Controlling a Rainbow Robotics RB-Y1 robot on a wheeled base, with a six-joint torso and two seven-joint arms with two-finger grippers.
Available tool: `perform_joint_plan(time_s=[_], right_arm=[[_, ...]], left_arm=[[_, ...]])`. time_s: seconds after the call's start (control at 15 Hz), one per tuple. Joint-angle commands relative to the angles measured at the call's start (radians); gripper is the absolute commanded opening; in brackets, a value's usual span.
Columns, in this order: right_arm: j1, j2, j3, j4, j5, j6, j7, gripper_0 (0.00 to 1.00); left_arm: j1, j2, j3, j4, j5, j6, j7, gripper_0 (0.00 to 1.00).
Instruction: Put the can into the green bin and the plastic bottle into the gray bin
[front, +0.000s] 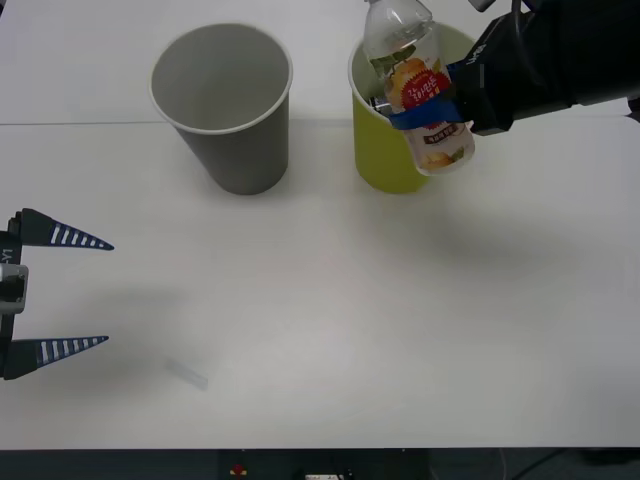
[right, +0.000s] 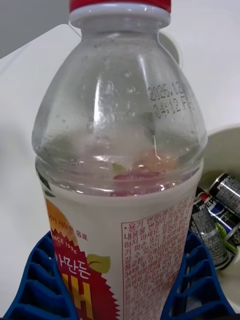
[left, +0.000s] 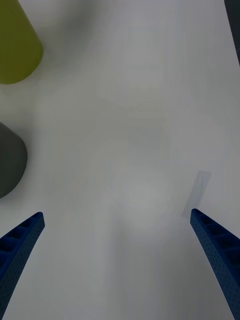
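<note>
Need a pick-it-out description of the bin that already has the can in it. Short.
On the white table, two large tapered cups stand side by side at the far edge. Take the one nearer the robot's right, beside the right gripper holding the plastic bottle. This green bin is yellow-green with the can inside; the gray bin isn't.

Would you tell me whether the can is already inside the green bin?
Yes: the can lies inside the green bin, beside the held bottle.
</note>
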Motion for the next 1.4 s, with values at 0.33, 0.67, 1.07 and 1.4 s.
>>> perform_joint_plan(time_s=[0.33, 0.67, 1.07, 1.4], right_arm=[[-0.304, 0.187, 0.116, 0.338, 0.172, 0.000, 0.003, 0.00], [-0.453, 0.336, 0.156, 0.566, 0.322, 0.000, 0.032, 0.00], [-0.559, 0.465, 0.169, 0.792, 0.419, 0.140, 0.057, 0.00], [-0.566, 0.512, 0.219, 0.850, 0.451, 0.318, 0.055, 0.00]], left_arm=[[0.000, 0.000, 0.000, 0.000, 0.000, 0.000, 0.000, 1.00], [0.000, 0.000, 0.000, 0.000, 0.000, 0.000, 0.000, 1.00], [0.000, 0.000, 0.000, 0.000, 0.000, 0.000, 0.000, 1.00], [0.000, 0.000, 0.000, 0.000, 0.000, 0.000, 0.000, 1.00]])
